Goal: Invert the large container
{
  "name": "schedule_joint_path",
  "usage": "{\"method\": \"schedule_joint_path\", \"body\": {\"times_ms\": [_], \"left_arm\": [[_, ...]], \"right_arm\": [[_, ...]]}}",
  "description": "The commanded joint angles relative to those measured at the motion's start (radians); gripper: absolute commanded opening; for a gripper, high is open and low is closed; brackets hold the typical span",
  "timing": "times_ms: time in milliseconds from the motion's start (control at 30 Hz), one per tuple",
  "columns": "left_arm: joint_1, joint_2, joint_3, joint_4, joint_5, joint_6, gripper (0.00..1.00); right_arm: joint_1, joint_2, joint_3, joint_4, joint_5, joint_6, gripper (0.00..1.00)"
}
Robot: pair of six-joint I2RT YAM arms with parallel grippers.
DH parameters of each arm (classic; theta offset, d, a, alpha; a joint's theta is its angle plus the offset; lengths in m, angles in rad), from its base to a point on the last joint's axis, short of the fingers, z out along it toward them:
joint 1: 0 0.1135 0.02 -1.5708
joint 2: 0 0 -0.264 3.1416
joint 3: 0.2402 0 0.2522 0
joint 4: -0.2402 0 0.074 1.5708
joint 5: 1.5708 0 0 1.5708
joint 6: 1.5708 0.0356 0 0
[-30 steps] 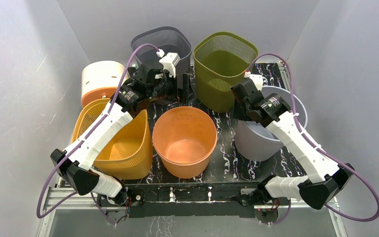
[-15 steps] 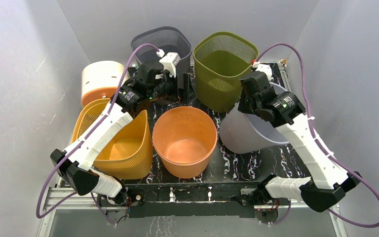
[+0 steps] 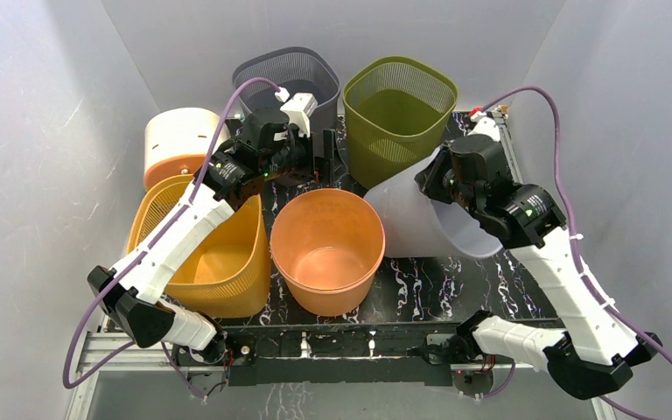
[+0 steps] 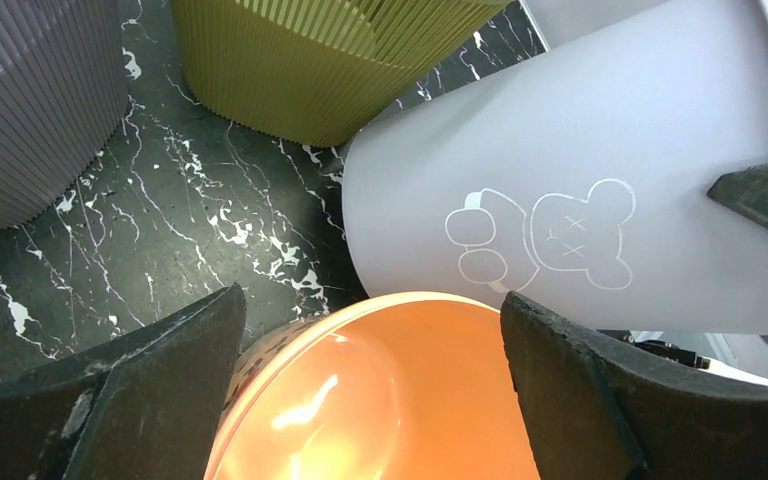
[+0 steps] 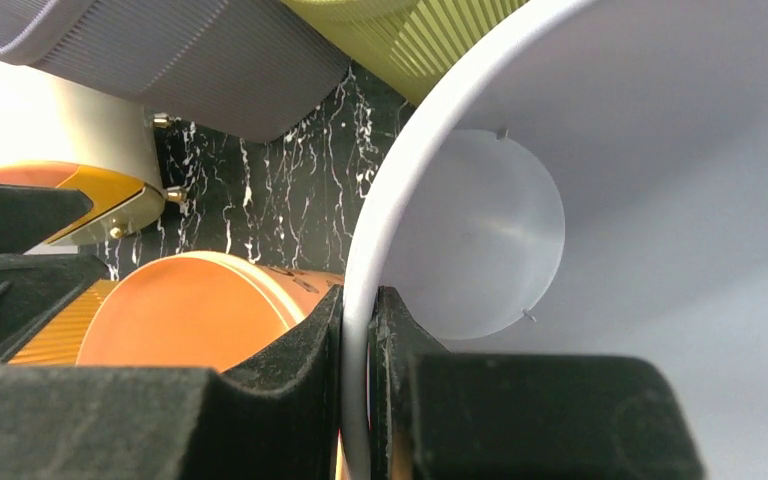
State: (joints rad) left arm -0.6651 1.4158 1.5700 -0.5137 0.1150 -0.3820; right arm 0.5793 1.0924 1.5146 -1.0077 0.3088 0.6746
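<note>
The large white bucket (image 3: 411, 219) with a bear outline is tipped on its side at the right of the table. Its base points left towards the orange bucket (image 3: 328, 249) and its mouth points right. My right gripper (image 3: 435, 175) is shut on its upper rim. In the right wrist view the fingers (image 5: 360, 330) pinch the white rim (image 5: 380, 220), one inside and one outside. My left gripper (image 3: 319, 162) is open and empty, hovering over the orange bucket's far rim (image 4: 390, 400). In the left wrist view, past the left gripper (image 4: 370, 300), the white bucket (image 4: 580, 180) lies just beyond.
An olive basket (image 3: 398, 114) and a grey basket (image 3: 289, 79) stand at the back. A yellow basket (image 3: 201, 254) stands front left, with a white and orange round container (image 3: 179, 140) behind it. The white bucket's base is close to the orange bucket and the olive basket.
My right arm has risen and swung out, tipping the white bucket from upright onto its side, with the base swinging left. The left arm has not moved.
</note>
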Motion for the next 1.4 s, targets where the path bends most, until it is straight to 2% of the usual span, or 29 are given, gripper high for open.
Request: {"method": "schedule_joint_path", "body": {"times_ms": [0,200,733,767,800,867,900,933,967,1067,1133,1233,1300,1367], "left_arm": [[-0.005,-0.005,0.037,-0.015,0.025,-0.002,0.98],[-0.005,0.018,0.047,-0.015,0.044,0.000,0.98],[-0.005,0.072,0.062,-0.014,0.089,0.008,0.98],[-0.005,0.077,0.063,-0.014,0.096,0.006,0.98],[-0.005,0.082,0.067,-0.012,0.102,0.005,0.98],[-0.006,0.095,0.077,-0.011,0.114,0.001,0.98],[-0.008,0.102,0.084,-0.008,0.120,0.000,0.98],[-0.009,0.110,0.091,-0.009,0.123,0.000,0.98],[-0.012,0.118,0.100,-0.011,0.124,0.000,0.98],[-0.023,0.139,0.124,-0.006,0.131,0.002,0.98],[-0.031,0.159,0.142,-0.004,0.137,0.003,0.98],[-0.049,0.185,0.165,-0.004,0.141,0.005,0.98],[-0.059,0.199,0.174,-0.003,0.142,0.006,0.98],[-0.067,0.207,0.181,-0.003,0.142,0.008,0.98]], "right_arm": [[-0.025,-0.072,-0.080,0.146,-0.008,0.057,0.00],[-0.084,-0.157,-0.202,0.177,-0.057,0.105,0.00],[-0.111,-0.240,-0.311,-0.020,0.037,0.109,0.02],[-0.110,-0.244,-0.319,-0.031,0.042,0.110,0.10],[-0.110,-0.249,-0.329,-0.043,0.048,0.114,0.13],[-0.110,-0.258,-0.351,-0.063,0.059,0.121,0.17],[-0.110,-0.264,-0.366,-0.069,0.063,0.125,0.22],[-0.111,-0.269,-0.377,-0.073,0.065,0.127,0.33],[-0.110,-0.273,-0.387,-0.077,0.066,0.132,0.37],[-0.110,-0.277,-0.406,-0.083,0.073,0.137,0.47],[-0.110,-0.278,-0.410,-0.083,0.078,0.136,0.49],[-0.111,-0.278,-0.407,-0.088,0.089,0.132,0.65],[-0.110,-0.278,-0.403,-0.100,0.099,0.132,0.68],[-0.110,-0.283,-0.401,-0.112,0.109,0.136,0.77]]}}
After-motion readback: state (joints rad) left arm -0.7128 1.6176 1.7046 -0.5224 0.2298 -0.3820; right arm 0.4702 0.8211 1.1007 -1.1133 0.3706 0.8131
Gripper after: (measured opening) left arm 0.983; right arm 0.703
